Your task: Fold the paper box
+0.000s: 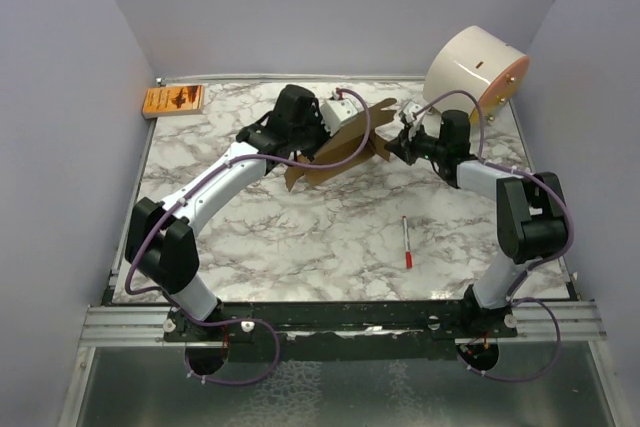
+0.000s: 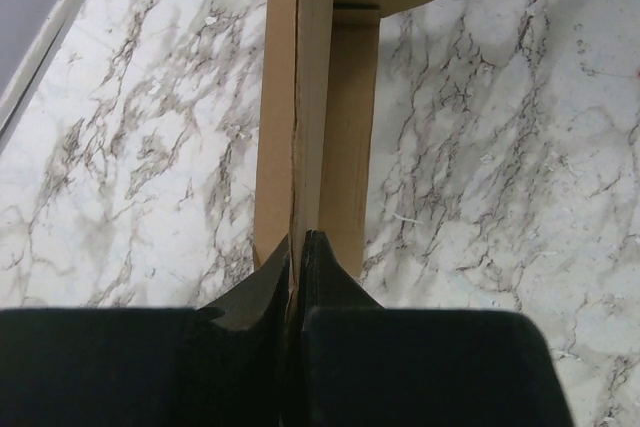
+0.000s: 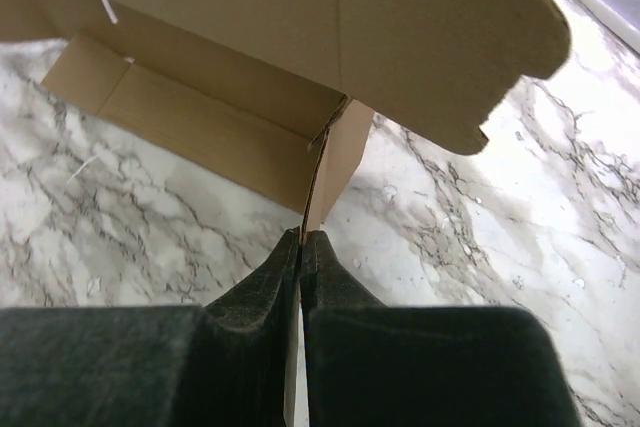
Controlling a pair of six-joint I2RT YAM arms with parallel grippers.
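The paper box (image 1: 335, 152) is a brown cardboard sheet with creased panels, held partly raised above the marble table between both arms. My left gripper (image 1: 345, 119) is shut on its far long edge; in the left wrist view the box (image 2: 320, 117) stands on edge between the black fingers (image 2: 330, 277), and the gripper (image 2: 300, 239) pinches it. My right gripper (image 1: 397, 139) is shut on a small end flap at the right. In the right wrist view the box (image 3: 250, 37) spreads above the gripper (image 3: 302, 235), which clamps the thin flap edge.
A big white cylinder (image 1: 478, 65) lies at the back right, close behind my right arm. A small orange printed packet (image 1: 174, 100) sits at the back left corner. A red and white pen (image 1: 408, 242) lies on the table (image 1: 250, 237) near the right front.
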